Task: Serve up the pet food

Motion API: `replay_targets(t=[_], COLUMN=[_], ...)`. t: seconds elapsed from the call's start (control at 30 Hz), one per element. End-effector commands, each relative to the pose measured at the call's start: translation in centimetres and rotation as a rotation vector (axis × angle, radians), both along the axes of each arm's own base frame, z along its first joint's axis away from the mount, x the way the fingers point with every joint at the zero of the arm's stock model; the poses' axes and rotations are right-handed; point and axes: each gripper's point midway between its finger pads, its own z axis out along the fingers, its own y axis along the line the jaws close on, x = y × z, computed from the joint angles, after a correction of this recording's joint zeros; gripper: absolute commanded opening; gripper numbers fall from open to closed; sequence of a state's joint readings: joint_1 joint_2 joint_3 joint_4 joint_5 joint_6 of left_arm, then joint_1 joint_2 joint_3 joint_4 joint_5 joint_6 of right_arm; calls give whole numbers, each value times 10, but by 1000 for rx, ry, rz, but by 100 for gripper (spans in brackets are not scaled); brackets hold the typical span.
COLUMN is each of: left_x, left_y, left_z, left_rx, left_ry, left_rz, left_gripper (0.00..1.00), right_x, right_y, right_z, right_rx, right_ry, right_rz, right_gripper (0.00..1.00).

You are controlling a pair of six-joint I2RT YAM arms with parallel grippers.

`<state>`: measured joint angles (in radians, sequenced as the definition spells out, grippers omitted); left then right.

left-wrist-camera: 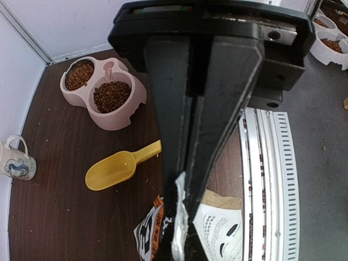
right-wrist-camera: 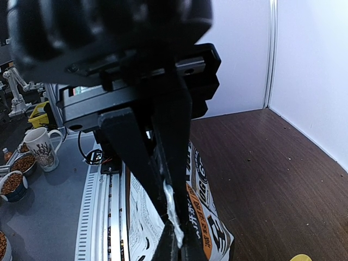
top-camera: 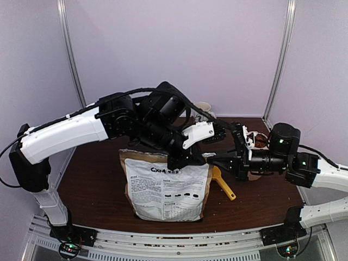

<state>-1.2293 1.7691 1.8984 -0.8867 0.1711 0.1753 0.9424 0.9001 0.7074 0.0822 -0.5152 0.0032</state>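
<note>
The kraft-brown pet food bag (top-camera: 166,187) stands upright near the table's front edge, white label facing forward. My left gripper (top-camera: 185,161) is shut on the bag's top edge, and the silvery seal strip shows between its fingers (left-wrist-camera: 182,228). My right gripper (top-camera: 213,161) is shut on the same top edge from the right, pinching the seal (right-wrist-camera: 175,223) beside the printed side (right-wrist-camera: 209,223). Pet food (left-wrist-camera: 111,96) fills both cups of the pink double bowl (left-wrist-camera: 128,117). A yellow scoop (left-wrist-camera: 117,168) lies empty on the table between bag and bowl.
A patterned mug (left-wrist-camera: 13,160) stands at the table's far side, near the wall. The scoop's handle (top-camera: 225,187) pokes out to the right of the bag. Beyond the table's front rail (right-wrist-camera: 100,201) stand another mug (right-wrist-camera: 43,147) and small bowls of kibble (right-wrist-camera: 12,184).
</note>
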Motion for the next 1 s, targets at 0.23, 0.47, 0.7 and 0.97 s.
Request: replay_targets(t=[0.23,0.47,0.7,0.97], left_x=[15,11,21,27], left_y=[23,28,45,56], left_z=[14,4,5,5], left_rx=[-16,20,35,48], left_ry=[-33,-12,-41,-65], left_rz=[43,32,80,106], left_gripper=[18,0,21,3], right_x=[1,2,2,2], right_y=[-8,-7,-8,-8], right_z=[11,14,16,18], right_rx=[39,46,47,49], right_ry=[-39,-40,-42,-42], right_rz=[-30,-30,-35,-39], right_gripper=[0,0,0,0])
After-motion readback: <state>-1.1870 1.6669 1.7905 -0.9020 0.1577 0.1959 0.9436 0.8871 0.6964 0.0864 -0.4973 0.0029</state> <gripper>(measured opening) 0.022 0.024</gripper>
